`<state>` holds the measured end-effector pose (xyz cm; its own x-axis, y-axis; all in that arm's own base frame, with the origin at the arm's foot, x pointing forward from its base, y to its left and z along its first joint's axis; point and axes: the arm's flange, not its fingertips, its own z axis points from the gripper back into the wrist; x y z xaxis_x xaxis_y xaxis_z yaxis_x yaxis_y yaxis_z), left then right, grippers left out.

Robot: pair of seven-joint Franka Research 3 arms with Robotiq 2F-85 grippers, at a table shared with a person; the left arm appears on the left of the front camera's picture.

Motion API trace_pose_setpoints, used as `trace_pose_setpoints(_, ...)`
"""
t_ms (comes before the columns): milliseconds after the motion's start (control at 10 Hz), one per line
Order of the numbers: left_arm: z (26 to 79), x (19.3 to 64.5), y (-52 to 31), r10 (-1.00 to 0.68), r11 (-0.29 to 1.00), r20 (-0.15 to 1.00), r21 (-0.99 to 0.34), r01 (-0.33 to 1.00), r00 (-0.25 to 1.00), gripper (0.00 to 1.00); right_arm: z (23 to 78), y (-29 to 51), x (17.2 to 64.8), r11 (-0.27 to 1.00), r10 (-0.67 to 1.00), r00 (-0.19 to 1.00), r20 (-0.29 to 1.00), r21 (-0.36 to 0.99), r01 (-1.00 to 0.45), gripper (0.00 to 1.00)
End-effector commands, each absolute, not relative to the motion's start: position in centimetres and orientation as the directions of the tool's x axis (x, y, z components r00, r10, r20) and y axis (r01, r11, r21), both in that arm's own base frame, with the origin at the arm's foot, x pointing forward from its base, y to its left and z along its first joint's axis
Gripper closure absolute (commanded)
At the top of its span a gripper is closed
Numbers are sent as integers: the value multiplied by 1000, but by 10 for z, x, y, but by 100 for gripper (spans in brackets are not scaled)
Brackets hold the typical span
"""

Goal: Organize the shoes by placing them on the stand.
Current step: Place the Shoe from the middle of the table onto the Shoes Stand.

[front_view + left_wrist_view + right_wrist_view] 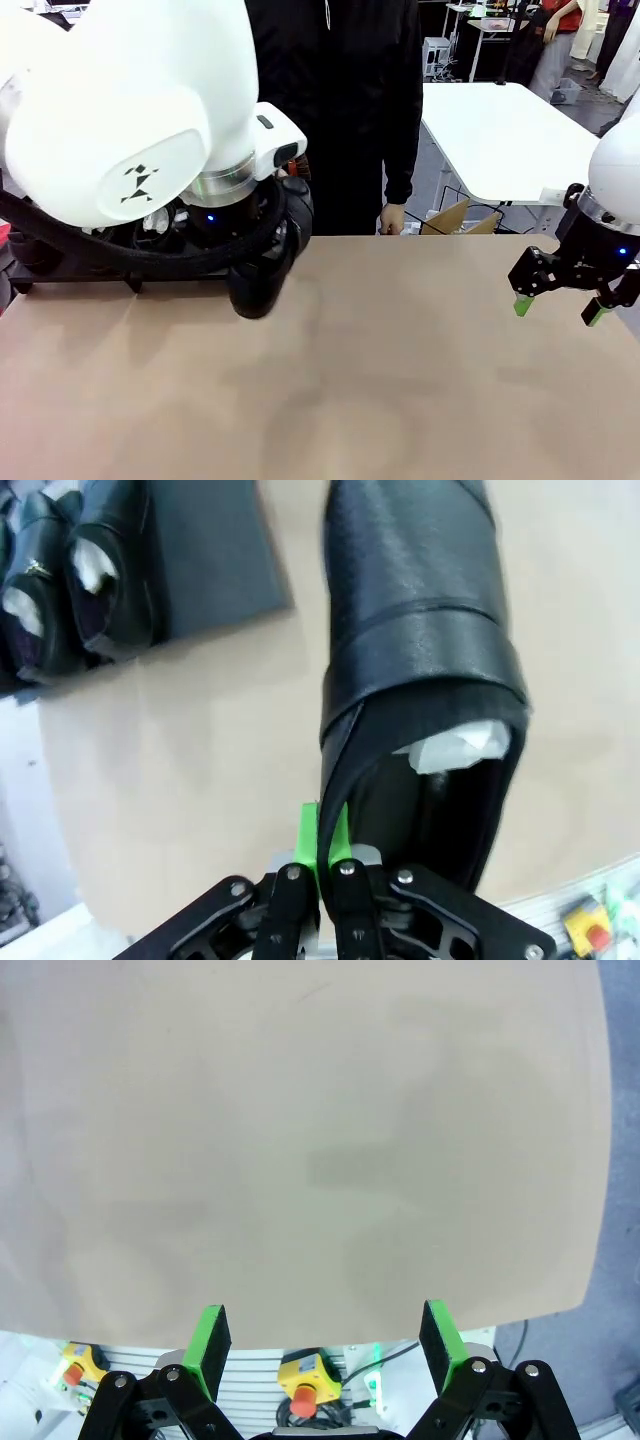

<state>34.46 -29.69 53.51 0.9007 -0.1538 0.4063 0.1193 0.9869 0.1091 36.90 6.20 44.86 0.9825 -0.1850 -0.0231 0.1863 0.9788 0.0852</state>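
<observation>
Front camera faces across the table [400, 380]; wrist cameras look down close.

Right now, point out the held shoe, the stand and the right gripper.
held shoe [415, 600]: left wrist view, on its glossy upper.
stand [215, 555]: left wrist view, on its bare flat top.
right gripper [325, 1345]: right wrist view, midway between its open fingertips.

Glossy black shoe [415, 630], matte black stand [215, 550], beige table [400, 380].

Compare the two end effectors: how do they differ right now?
The left end effector is shut on a shoe's rim; the right end effector is open and holds nothing. The left is near the stand, the right over bare table. Both have green pads.
</observation>
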Motion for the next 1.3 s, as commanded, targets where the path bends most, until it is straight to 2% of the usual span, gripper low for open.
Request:
trace_pose_setpoints(0,501,388,-264,-157,985,542,151,88,826,100,450,63,370,976,-193,981,-19,97,194,0)
trace_pose_setpoints(200,468,429,-238,-193,977,516,177,117,835,100,450,63,370,976,-193,981,-19,97,194,0)
trace_pose_setpoints(300,458,442,-227,-124,988,522,146,55,844,100,450,63,370,976,-193,981,-19,97,194,0)
trace_pose_setpoints(1200,428,495,-206,84,989,628,40,-140,773,100,450,63,370,976,-193,981,-19,97,194,0)
